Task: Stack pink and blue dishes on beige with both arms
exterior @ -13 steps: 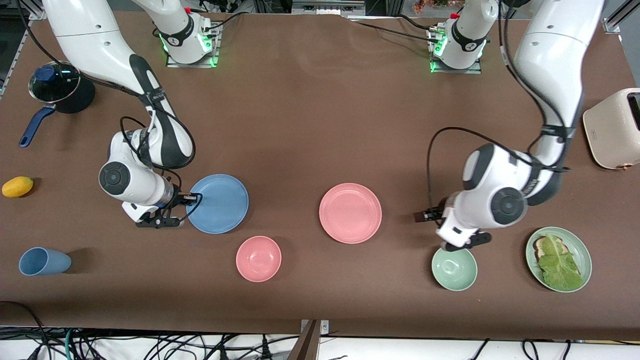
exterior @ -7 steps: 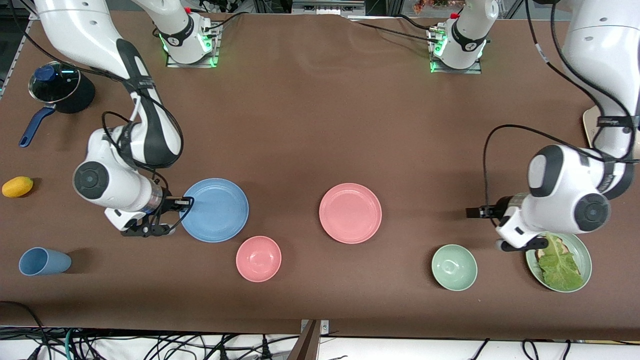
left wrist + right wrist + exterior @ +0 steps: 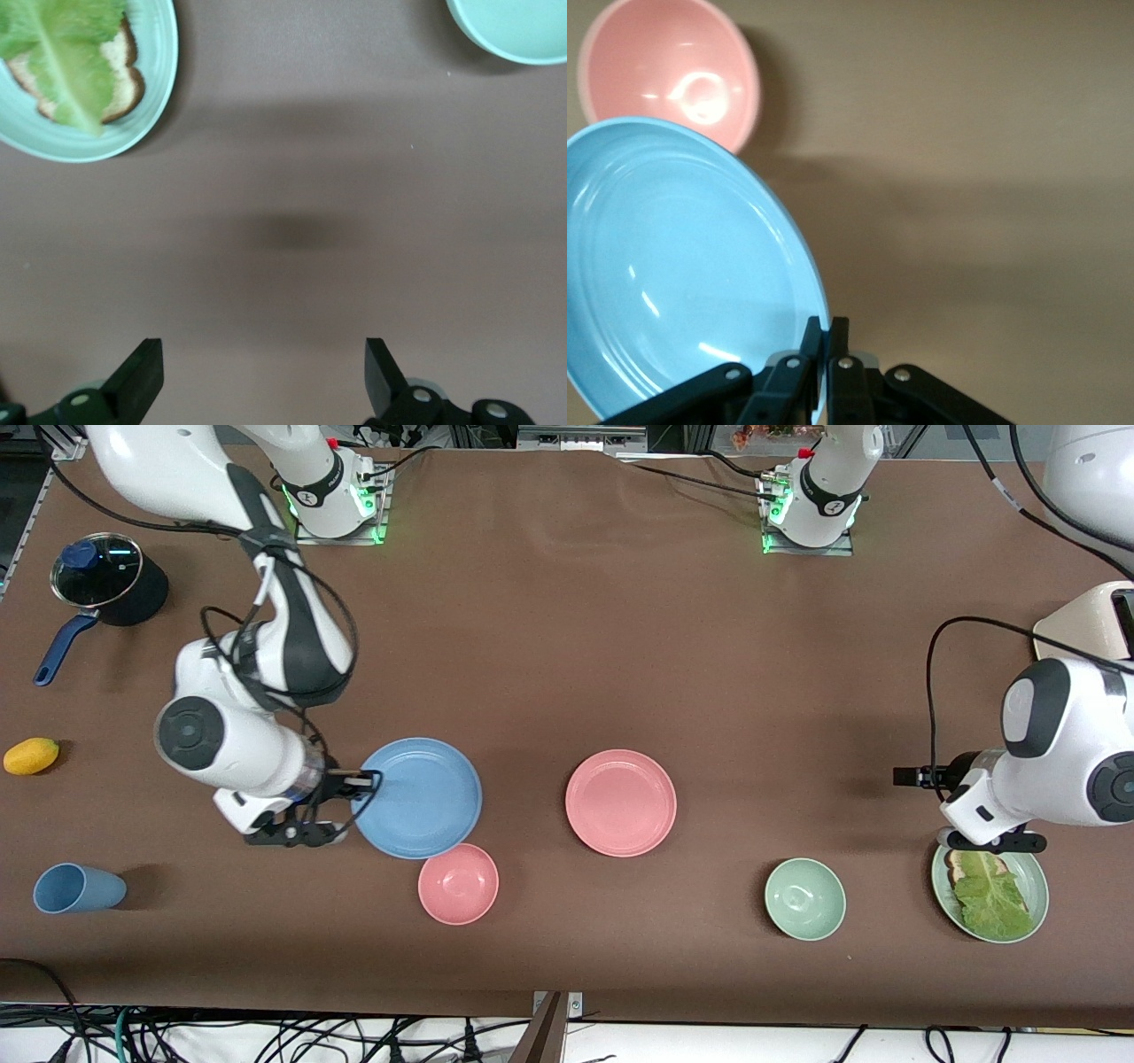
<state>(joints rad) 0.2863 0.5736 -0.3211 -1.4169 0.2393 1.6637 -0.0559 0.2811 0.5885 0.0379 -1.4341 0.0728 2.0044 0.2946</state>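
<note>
My right gripper [image 3: 354, 784] is shut on the rim of the blue plate [image 3: 416, 797], which hangs tilted above the table and overlaps the small pink bowl's edge. In the right wrist view the fingers [image 3: 827, 332] pinch the blue plate [image 3: 682, 274] at its edge. The pink plate [image 3: 620, 802] lies flat mid-table, apart from both grippers. My left gripper [image 3: 911, 777] is open and holds nothing, up over bare table near the left arm's end; its fingers [image 3: 142, 376] stand wide apart. No beige plate shows in any view.
A pink bowl [image 3: 458, 883], a green bowl [image 3: 804, 899] and a pale green plate with lettuce and bread [image 3: 1032, 872] sit near the front edge. A blue cup [image 3: 75, 888], a mango [image 3: 31, 755], a lidded pot [image 3: 106, 584] and a toaster [image 3: 1085, 633] stand at the table's ends.
My right gripper first drew the blue plate toward the right arm's end, then carried it higher and toward the middle. The left arm swung from over the green bowl toward its own end.
</note>
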